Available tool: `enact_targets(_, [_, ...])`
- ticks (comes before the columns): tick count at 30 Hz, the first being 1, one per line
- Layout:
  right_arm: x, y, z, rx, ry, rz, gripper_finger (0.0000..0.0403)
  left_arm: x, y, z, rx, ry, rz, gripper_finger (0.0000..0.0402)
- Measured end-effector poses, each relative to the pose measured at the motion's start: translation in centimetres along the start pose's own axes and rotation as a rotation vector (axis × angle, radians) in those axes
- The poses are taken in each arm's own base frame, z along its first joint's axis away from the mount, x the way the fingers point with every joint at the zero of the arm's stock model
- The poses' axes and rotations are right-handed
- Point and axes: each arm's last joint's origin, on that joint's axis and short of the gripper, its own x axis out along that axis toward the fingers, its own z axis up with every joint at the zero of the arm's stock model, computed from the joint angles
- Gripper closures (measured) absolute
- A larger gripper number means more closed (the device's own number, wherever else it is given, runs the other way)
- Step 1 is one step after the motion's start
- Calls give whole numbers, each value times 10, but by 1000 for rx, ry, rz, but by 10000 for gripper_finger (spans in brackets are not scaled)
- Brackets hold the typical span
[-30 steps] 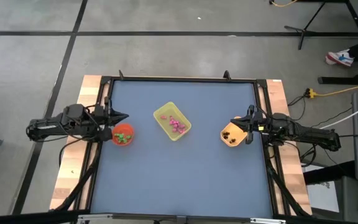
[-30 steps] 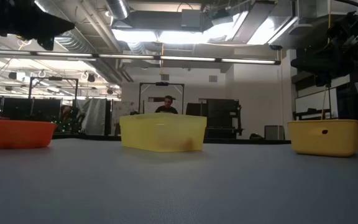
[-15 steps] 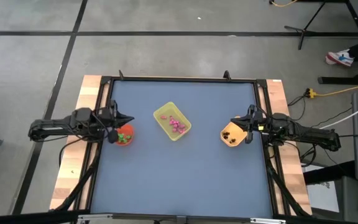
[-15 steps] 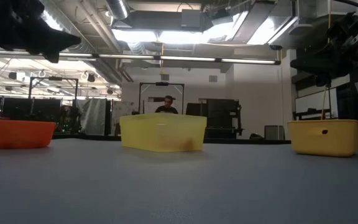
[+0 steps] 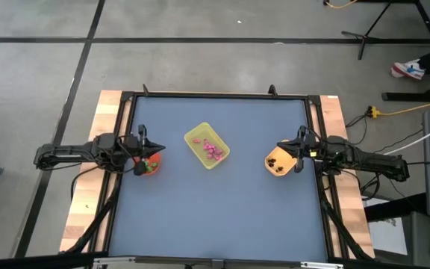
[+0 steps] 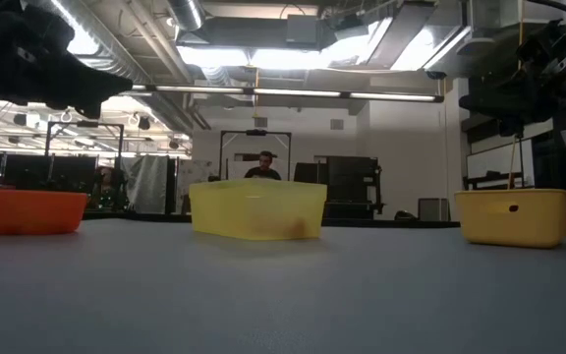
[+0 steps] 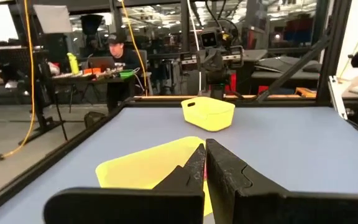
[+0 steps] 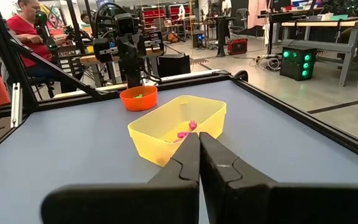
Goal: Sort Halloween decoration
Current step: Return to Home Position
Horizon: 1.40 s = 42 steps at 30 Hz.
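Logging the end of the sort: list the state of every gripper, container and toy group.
Left gripper: shut, empty, raised over the red bowl.
Right gripper: shut, empty, raised over the orange bin.
Yellow tray: upright, holds pink toys.
Red bowl: upright, holds green toys.
Orange bin: upright, holds dark toys.

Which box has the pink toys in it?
The yellow tray in the middle holds the pink toys. The red bowl has green ones, the orange bowl dark ones.

grey concrete floor [image 5: 222, 52] with dark seams surrounds the table [image 5: 222, 202]; bright ceiling lights [image 6: 254, 54] hang above cluttered desks [image 7: 104, 74].
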Motion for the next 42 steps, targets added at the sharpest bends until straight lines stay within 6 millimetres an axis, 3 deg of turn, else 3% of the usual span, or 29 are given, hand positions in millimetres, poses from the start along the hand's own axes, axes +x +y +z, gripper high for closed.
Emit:
enact_targets(9, [0,0,0,0,1,0,402,0,0,0,90,2,-9,401])
enact_targets(42, [5,1,-9,-103,-52,54,402,0,0,0,90,5,-6,401])
